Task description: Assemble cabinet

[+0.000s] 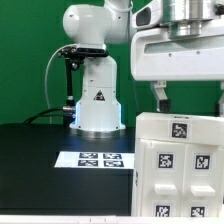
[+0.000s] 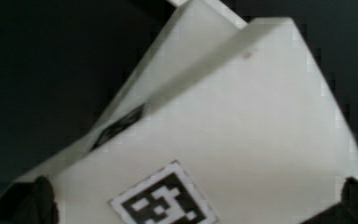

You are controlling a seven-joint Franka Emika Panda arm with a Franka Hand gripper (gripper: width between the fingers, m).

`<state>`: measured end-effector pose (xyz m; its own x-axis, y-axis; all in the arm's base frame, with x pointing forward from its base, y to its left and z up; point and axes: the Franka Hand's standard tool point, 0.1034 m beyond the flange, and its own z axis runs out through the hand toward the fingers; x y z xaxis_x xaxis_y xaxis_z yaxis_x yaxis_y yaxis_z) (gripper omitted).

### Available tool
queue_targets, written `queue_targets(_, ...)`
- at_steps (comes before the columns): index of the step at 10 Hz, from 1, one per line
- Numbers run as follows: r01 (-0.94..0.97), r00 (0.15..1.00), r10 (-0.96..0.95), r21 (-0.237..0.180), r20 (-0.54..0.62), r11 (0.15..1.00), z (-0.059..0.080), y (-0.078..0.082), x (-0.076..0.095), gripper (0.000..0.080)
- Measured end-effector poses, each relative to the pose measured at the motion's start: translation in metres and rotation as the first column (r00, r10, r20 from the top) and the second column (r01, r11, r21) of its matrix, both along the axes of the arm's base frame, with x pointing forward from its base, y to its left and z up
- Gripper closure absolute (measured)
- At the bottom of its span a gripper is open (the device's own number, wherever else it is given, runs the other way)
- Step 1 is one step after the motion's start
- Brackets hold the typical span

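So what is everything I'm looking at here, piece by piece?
White plastic cabinet of flat tagged panels: one, white with black-and-white square tags, at the exterior view's right foreground; close up in the wrist view.
Thin flat white marker board: one, white with black tags, flat on the table before the pedestal.
Black table: one, black, under everything.
Green backdrop: one, green, behind.
White robot pedestal: one, white, black triangle logo, behind the board.
Gripper: one, white with dark fingers, open, above the cabinet.

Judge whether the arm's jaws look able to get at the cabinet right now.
Probably yes: the open gripper hangs directly over the cabinet, with nothing visible between them.
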<state>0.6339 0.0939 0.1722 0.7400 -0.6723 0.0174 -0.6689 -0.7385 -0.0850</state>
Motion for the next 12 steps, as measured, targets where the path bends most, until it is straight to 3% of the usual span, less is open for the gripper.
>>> queue_targets(1, -0.144, 0.989, 0.144, -0.014, 0.009, 0.989, 0.003, 0.005, 0.0, 0.0002)
queue_targets(2, -0.165, 0.986, 0.166, -0.022, 0.035, 0.986, 0.005, 0.008, 0.002, 0.0002)
queue_targets(5, -0.45, 0.891, 0.453, -0.067, 0.027, 0.89, 0.003, 0.001, 0.002, 0.0002)
queue_targets(6, -0.662, 0.746, 0.666, -0.106, 0.009, 0.742, 0.005, -0.002, 0.007, 0.0002)
queue_targets(7, -0.782, 0.62, 0.784, -0.096, -0.019, 0.616, 0.005, -0.004, 0.007, 0.0002)
queue_targets(8, -0.834, 0.55, 0.835, -0.083, -0.032, 0.546, 0.007, -0.007, 0.008, 0.0002)
queue_targets(9, -0.833, 0.546, 0.838, -0.115, -0.011, 0.541, 0.011, -0.009, 0.013, 0.0002)
queue_targets(10, -0.86, 0.501, 0.865, -0.121, -0.027, 0.495, 0.009, -0.012, 0.011, 0.0002)
queue_targets(12, -0.928, 0.356, 0.933, -0.135, -0.057, 0.346, 0.009, -0.017, 0.012, 0.0002)
